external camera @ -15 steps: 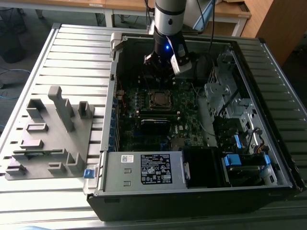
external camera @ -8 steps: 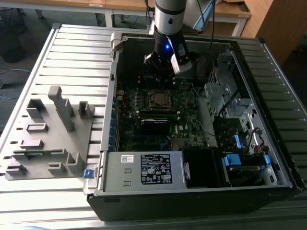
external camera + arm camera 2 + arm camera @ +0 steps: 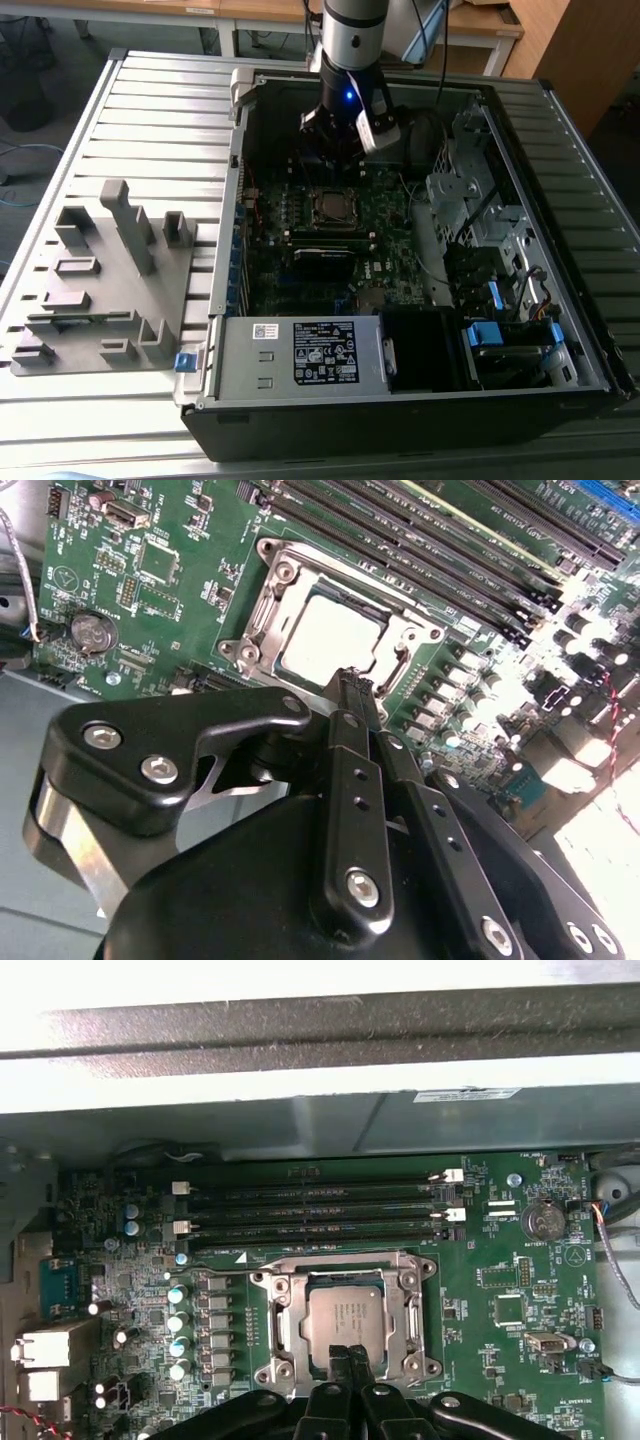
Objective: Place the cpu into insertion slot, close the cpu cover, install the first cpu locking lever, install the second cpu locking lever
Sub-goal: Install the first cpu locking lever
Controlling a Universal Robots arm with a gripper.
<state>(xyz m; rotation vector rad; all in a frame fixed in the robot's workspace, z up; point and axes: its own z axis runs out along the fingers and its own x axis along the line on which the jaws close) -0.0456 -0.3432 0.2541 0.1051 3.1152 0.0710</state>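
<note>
Black gripper point(image 3: 348, 1353) fingers fill the foreground in both wrist views, pressed together with nothing visible between them. Their tips hang just over one edge of the socket point(image 3: 328, 207). The chip point(image 3: 347, 1318) sits in that socket with its dull silver face up. The cover plate point(image 3: 412, 1310), a silvery frame, lies flat around the chip, which shows through the cut-out middle. Whether the locking levers are latched I cannot tell.

Long black memory slots point(image 3: 315, 1210) run in parallel just beside the socket, on the side away from the fingertips. A row of small upright capacitors point(image 3: 178, 1332) stands along another side. A coin battery point(image 3: 541, 1221) sits farther off on the green board point(image 3: 500, 1360).

In the exterior view the arm point(image 3: 352, 40) reaches down into the open computer case point(image 3: 235, 250), near its far wall. A labelled power supply point(image 3: 300, 355) lies along the near edge, with drive bays with blue tabs point(image 3: 490, 335) toward the exterior view's right. A grey fixture block point(image 3: 110, 290) rests on the slatted table point(image 3: 150, 110), outside the case on the exterior view's left.
</note>
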